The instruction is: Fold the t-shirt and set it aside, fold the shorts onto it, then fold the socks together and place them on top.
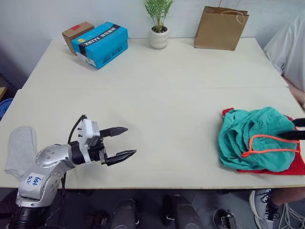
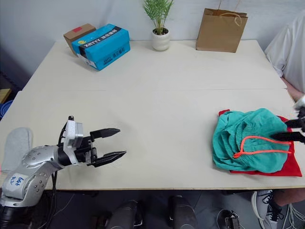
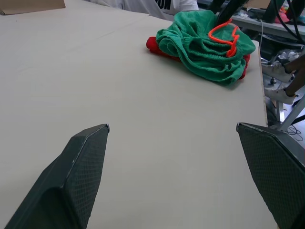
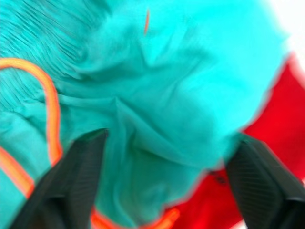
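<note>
Tabletop [image 1: 157, 95]: pale cream surface carrying all items; a seam runs across it between the far and near halves.
Shorts [image 1: 255, 138]: teal-green, bunched in a rumpled heap near the right front edge, lying on top of the t-shirt; gathered waistband faces the robot's left.
Drawstring [image 1: 267, 145]: neon orange-pink, looped across the top of the shorts.
T-shirt [image 1: 296, 164]: red, under the shorts, showing only as a strip along the near and right edges and a small corner at the far left of the heap.
Sock [image 1: 21, 148]: light grey, flat at the left front edge of the tabletop, partly behind the left arm; well apart from the heap.
Left gripper [image 1: 119, 143]: held over bare tabletop at front left, pointing toward the heap; jaws spread wide with nothing between them.
Right gripper [image 4: 157, 186]: at the right side of the heap, jaws apart, teal fabric bulging between them; contact with the cloth cannot be told.
Background: blue carton [image 1: 100, 44] beside a brown cardboard box [image 1: 76, 32] at far left, potted plant [image 1: 158, 26] at far centre, brown paper bag [image 1: 220, 27] at far right.
Person [image 1: 288, 47]: white sleeve at the right edge.
</note>
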{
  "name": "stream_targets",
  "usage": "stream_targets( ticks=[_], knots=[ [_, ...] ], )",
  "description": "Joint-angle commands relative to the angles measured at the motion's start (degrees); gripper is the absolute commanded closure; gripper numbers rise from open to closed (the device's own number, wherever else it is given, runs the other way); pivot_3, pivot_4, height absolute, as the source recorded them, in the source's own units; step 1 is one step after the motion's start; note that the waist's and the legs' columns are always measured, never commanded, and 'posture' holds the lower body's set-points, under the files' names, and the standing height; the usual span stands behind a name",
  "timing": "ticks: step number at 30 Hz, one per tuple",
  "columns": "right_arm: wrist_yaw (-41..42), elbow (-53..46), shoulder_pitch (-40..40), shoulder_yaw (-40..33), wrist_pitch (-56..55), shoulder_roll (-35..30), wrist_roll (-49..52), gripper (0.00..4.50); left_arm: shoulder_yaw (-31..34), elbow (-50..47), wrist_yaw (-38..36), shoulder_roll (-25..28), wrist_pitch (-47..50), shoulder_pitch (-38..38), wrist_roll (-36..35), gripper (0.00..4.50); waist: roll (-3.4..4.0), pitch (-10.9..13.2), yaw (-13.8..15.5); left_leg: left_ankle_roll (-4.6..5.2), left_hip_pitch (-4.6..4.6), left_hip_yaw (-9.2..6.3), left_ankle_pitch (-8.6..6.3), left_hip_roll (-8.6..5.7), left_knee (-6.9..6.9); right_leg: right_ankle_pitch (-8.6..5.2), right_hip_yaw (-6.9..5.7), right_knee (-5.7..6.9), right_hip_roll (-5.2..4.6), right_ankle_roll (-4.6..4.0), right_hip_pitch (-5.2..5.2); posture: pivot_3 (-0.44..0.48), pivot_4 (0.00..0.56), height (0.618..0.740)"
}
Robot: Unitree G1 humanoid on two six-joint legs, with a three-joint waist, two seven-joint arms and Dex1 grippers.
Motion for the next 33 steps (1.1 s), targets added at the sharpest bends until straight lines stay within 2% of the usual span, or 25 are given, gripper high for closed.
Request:
stream_targets(
  ticks=[1, 3, 7, 9, 13, 15, 18, 20, 25, 28, 29, 33],
  knots=[
    [-3.64, -15.02, 6.71, -11.33, -3.07, 0.14, 7.79, 0.04, 0.87, 2.63, -1.87, 1.69, -1.76, -2.37, 1.12, 0.0, 0.0, 0.0, -0.15, -0.03, 0.01, 0.04, -0.02, 0.05, 0.02, 0.0, 0.03, 0.01, 0.04, 0.0, 0.01, 0.0, 0.15, 0.74],
    [-7.42, -25.63, 12.0, -16.15, -1.63, 2.76, 10.61, 0.04, 1.06, 5.07, -2.59, 2.21, -2.27, -3.65, 1.7, 0.0, 0.01, 0.0, -0.25, -0.06, 0.07, 0.08, -0.03, 0.1, -0.01, 0.0, 0.07, 0.04, 0.1, 0.0, 0.01, 0.0, 0.15, 0.74],
    [-19.75, -49.16, 21.17, -20.07, 11.68, 13.15, 17.56, 0.04, 0.76, 9.33, -3.65, 2.3, -3.84, -5.45, 2.89, 0.0, -0.04, -0.01, -0.11, -0.16, 0.15, 0.11, -0.02, 0.21, -0.04, 0.0, 0.13, 0.1, 0.2, 0.0, 0.01, 0.0, 0.15, 0.74],
    [-22.2, -57.18, 25.32, -19.15, 16.46, 16.62, 19.89, 0.04, 0.74, 10.34, -4.01, 2.31, -4.36, -5.91, 3.26, 0.0, -0.04, -0.01, 0.14, -0.15, 0.08, 0.02, -0.03, 0.2, -0.04, 0.0, 0.11, 0.1, 0.19, 0.0, 0.01, 0.0, 0.15, 0.74],
    [-27.55, -66.43, 28.49, -17.11, 22.3, 23.88, 24.29, 0.04, 1.75, 10.98, -4.23, 2.73, -5.01, -5.24, 3.65, 0.0, -0.04, -0.01, 1.19, 0.04, -0.02, 0.01, -0.1, 0.13, -0.06, 0.0, 0.08, 0.04, 0.06, 0.01, 0.01, 0.0, 0.15, 0.74],
    [-28.96, -68.61, 28.75, -15.46, 22.25, 26.69, 24.6, 0.04, 2.65, 10.68, -3.88, 2.92, -5.29, -4.1, 3.83, 0.0, -0.02, 0.0, 1.01, 0.29, -0.12, -0.54, -0.05, -0.14, -0.08, 0.01, -0.46, -0.03, -0.25, 0.05, 0.28, 0.0, 0.15, 0.74],
    [-33.3, -69.4, 28.9, -13.97, 18.05, 30.92, 21.54, 0.04, 4.88, 9.76, -2.02, 2.83, -7.4, -1.32, 5.29, 0.0, 0.03, 0.04, 0.68, 0.51, -0.25, -2.1, 0.29, -0.77, -0.22, -0.03, -2.04, -0.38, -0.81, 0.18, 1.11, 0.0, 0.15, 0.74],
    [-33.96, -69.84, 30.4, -13.36, 14.54, 32.49, 19.86, 0.04, 7.46, 9.45, 0.87, 1.97, -9.94, 0.62, 6.8, 0.0, 0.05, 0.05, 1.49, 0.52, -0.2, -2.01, 0.26, -0.7, -0.11, -0.04, -1.83, -0.35, -0.77, 0.2, 1.06, 0.0, 0.15, 0.74],
    [-23.14, -70.59, 42.25, -11.63, -5.08, 35.31, 18.97, 0.04, 17.05, 4.39, 8.44, -0.98, -12.75, 12.01, 8.85, 0.0, 0.03, 0.04, 2.72, 0.58, -0.18, -1.91, 0.05, -0.66, -0.14, -0.08, -1.7, -0.52, -0.76, 0.27, 1.08, 0.0, 0.15, 0.74],
    [-16.82, -68.87, 46.33, -10.69, -17.81, 38.66, 20.15, 0.04, 24.59, 1.52, 12.82, -4.66, -16.38, 20.09, 9.92, 0.0, 0.0, 0.04, 2.41, 0.71, -0.12, -1.68, -0.13, -0.63, -0.14, -0.14, -1.54, -0.64, -0.75, 0.37, 1.09, 0.0, 0.15, 0.74],
    [-14.66, -68.59, 47.43, -10.2, -20.07, 39.4, 21.33, 0.04, 28.44, 1.74, 13.71, -7.32, -18.63, 24.33, 9.66, 0.0, -0.01, 0.05, 2.17, 0.75, -0.07, -1.56, -0.19, -0.59, -0.11, -0.14, -1.47, -0.65, -0.74, 0.38, 1.11, 0.0, 0.15, 0.74],
    [-12.06, -67.4, 48.51, -9.08, -20.28, 40.59, 24.98, 0.04, 38.84, 4.92, 15.08, -16.69, -25.34, 39.15, 8.86, 0.0, -0.1, 0.06, 0.8, 0.88, 0.19, -1.25, -0.34, -0.47, -0.09, -0.05, -1.15, -0.75, -0.68, 0.47, 1.24, 0.0, 0.15, 0.74]
  ],
)
